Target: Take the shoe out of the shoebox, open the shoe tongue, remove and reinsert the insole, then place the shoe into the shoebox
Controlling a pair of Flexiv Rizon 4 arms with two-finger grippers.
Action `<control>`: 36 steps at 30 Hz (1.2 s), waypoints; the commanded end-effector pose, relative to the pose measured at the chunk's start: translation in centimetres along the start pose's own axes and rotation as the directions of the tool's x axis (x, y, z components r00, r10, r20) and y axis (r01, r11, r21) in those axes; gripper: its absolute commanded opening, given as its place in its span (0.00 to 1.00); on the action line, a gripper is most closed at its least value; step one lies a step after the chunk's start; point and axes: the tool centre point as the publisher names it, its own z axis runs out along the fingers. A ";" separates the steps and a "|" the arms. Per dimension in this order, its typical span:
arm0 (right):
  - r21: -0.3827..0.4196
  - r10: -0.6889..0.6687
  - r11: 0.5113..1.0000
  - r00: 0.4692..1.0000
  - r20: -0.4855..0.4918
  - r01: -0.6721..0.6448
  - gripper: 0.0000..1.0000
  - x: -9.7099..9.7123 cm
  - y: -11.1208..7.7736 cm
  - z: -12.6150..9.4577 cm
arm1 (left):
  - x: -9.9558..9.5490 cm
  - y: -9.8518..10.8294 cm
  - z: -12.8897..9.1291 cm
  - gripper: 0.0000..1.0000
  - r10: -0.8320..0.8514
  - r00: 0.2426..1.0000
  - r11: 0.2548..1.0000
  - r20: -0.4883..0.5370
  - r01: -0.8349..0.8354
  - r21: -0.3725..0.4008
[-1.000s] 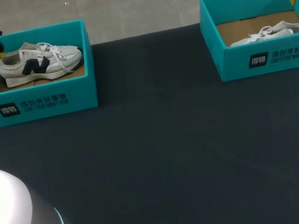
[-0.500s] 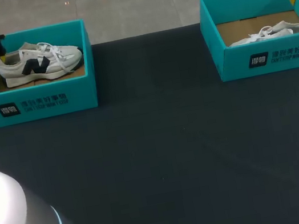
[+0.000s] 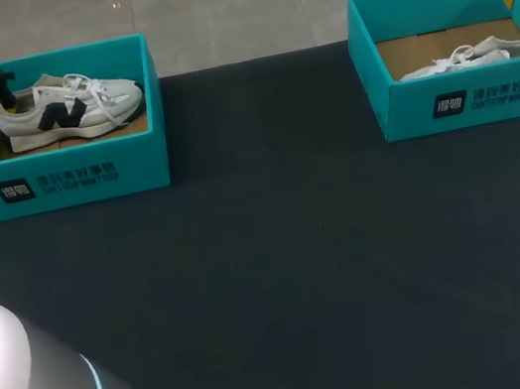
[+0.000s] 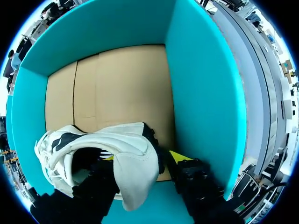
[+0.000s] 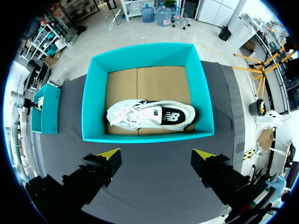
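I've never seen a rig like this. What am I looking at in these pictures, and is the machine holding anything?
This is a robot with two arms working at a dark table. Each arm ends in a gripper, a simple hand of two fingers with yellow tips. One picture looks down from above and behind the robot. The two round ones come from cameras on the wrists, looking out along the fingers.

Two teal boxes stand on the table, each with a pale shoe inside. The left gripper is down in the left box, with the heel of the left shoe between its open fingers. The right gripper hangs open above the right box and the right shoe. Nothing looks gripped yet.
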 end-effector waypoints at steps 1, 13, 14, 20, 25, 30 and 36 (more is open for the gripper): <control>0.000 0.001 1.000 1.000 0.000 -0.001 1.00 0.0 0.0 0.0 | 0.3 1.6 1.1 0.53 -0.001 1.000 0.999 0.007 0.001 0.039; 0.000 0.001 1.000 1.000 0.000 -0.001 1.00 0.0 0.0 0.0 | 0.7 1.5 2.0 0.29 -0.001 1.000 0.998 0.004 0.001 0.059; 0.000 0.001 1.000 1.000 0.000 -0.001 1.00 0.0 0.0 0.0 | 0.7 1.4 1.9 0.27 -0.001 1.000 0.998 0.003 0.000 0.058; 0.000 0.001 1.000 1.000 0.000 -0.001 1.00 0.0 0.0 0.0 | 0.9 1.2 1.5 0.00 0.011 1.000 0.999 -0.003 -0.011 0.053; 0.000 0.001 1.000 1.000 0.000 -0.001 1.00 0.0 0.0 0.0 | 1.0 0.9 0.4 0.00 0.024 1.000 0.999 -0.011 -0.023 0.046; 0.000 0.001 1.000 1.000 0.000 -0.001 1.00 0.0 0.0 0.0 | 1.1 0.5 -2.0 0.00 0.010 1.000 0.999 -0.011 -0.010 0.036; 0.000 0.001 1.000 1.000 0.000 -0.001 1.00 0.0 0.0 0.0 | 1.0 -0.1 -5.4 0.00 0.000 1.000 1.000 -0.027 0.000 0.000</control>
